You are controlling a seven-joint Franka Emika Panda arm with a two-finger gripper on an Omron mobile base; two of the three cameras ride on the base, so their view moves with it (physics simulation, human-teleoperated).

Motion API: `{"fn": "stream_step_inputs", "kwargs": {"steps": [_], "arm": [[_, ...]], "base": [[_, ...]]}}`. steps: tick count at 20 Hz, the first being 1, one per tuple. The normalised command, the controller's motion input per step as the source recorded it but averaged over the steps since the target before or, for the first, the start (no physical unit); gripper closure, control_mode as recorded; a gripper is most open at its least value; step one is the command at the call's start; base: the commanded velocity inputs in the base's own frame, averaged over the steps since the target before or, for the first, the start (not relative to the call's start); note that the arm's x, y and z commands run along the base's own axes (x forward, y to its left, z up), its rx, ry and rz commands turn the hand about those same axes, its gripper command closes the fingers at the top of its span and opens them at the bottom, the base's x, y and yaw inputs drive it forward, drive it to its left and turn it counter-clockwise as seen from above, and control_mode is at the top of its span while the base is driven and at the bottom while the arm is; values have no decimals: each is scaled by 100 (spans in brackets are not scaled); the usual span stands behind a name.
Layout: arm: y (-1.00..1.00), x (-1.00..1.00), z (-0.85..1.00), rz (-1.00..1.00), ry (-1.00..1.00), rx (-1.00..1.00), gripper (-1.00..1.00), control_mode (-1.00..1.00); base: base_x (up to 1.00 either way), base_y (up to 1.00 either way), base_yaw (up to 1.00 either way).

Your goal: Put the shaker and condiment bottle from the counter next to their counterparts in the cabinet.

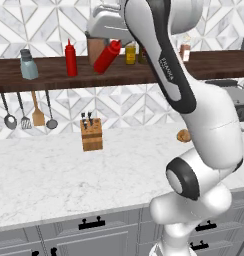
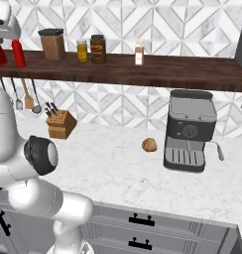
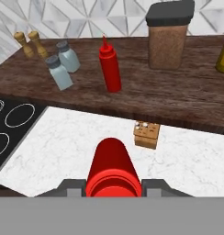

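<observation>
While tilted above the dark wooden cabinet (image 1: 54,75), the tool (image 3: 113,189) clamps a glossy red condiment bottle (image 1: 107,56) (pointed nozzle).

White-grey geometric tile wall (image 2: 143,20), grey drawer fronts (image 1: 89,237)

Note the condiment bottle (image 3: 113,172) in your gripper (image 3: 113,187): smooth red plastic, slight sheen. Its counterpart (image 3: 109,67) looks alike. The cabinet (image 3: 146,94) reads as dark, matt wood grain. The counter (image 1: 54,175) is polished white marble, grey-veined. Both shakers (image 3: 59,72) appear translucent, with matt grey caps. The knife block (image 1: 91,134) is light wood.
</observation>
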Motion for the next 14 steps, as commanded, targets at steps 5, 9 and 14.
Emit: {"fn": "stream_step_inputs", "kwargs": {"steps": [5, 9, 14], "arm": [[-1, -21, 1, 0, -2, 0, 100, -100], [0, -18, 0, 0, -9, 0, 100, -100], [0, -23, 0, 0, -10, 0, 100, -100]], "base": [[0, 0, 0], [0, 0, 0], [0, 0, 0]]}}
